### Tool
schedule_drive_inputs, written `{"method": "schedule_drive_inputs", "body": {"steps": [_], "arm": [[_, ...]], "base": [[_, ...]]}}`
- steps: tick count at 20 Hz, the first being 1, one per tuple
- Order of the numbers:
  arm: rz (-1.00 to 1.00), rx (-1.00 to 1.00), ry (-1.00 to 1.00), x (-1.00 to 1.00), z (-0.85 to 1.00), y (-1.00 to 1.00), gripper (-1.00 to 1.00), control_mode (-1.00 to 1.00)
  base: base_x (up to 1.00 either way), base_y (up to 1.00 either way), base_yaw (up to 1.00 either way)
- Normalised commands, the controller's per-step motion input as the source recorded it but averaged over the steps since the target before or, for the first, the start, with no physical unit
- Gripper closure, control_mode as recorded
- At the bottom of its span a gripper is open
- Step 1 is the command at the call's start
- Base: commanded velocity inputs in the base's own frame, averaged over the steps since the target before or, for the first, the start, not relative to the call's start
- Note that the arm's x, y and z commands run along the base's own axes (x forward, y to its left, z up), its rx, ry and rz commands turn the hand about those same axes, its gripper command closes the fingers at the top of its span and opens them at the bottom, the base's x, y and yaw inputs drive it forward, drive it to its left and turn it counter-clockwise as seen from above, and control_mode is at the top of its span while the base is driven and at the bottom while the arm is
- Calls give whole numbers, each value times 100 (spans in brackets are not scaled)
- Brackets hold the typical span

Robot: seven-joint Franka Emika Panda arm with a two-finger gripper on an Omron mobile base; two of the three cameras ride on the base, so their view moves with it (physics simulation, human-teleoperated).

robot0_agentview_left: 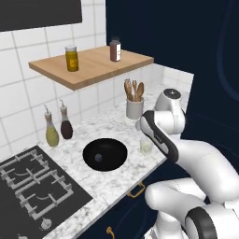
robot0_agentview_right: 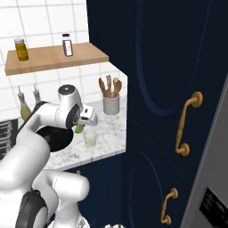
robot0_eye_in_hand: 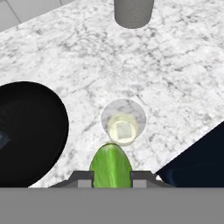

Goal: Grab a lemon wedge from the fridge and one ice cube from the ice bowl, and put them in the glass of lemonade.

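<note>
gripper [robot0_eye_in_hand: 112, 177]: fingers clamped on glossy green-yellow lemon wedge [robot0_eye_in_hand: 110, 165] | above clear round glass of lemonade [robot0_eye_in_hand: 123, 121] | veined marble counter [robot0_eye_in_hand: 175, 78] | glossy black ice bowl [robot0_eye_in_hand: 30, 131] beside

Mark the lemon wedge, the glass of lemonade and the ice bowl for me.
lemon wedge [robot0_eye_in_hand: 110, 166], hand view, middle of its green rind.
glass of lemonade [robot0_eye_in_hand: 123, 119], hand view, on its rim.
ice bowl [robot0_agentview_left: 116, 150], left base view, inner black wall.
</note>
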Motion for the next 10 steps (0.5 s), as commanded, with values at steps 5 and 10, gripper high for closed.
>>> {"method": "schedule_drive_inputs", "body": {"steps": [5, 10], "arm": [[0, 0, 4, 55, 0, -4, 100, -100], [0, 0, 3, 28, -25, -9, 100, -100]], "base": [[0, 0, 0], [0, 0, 0]]}}
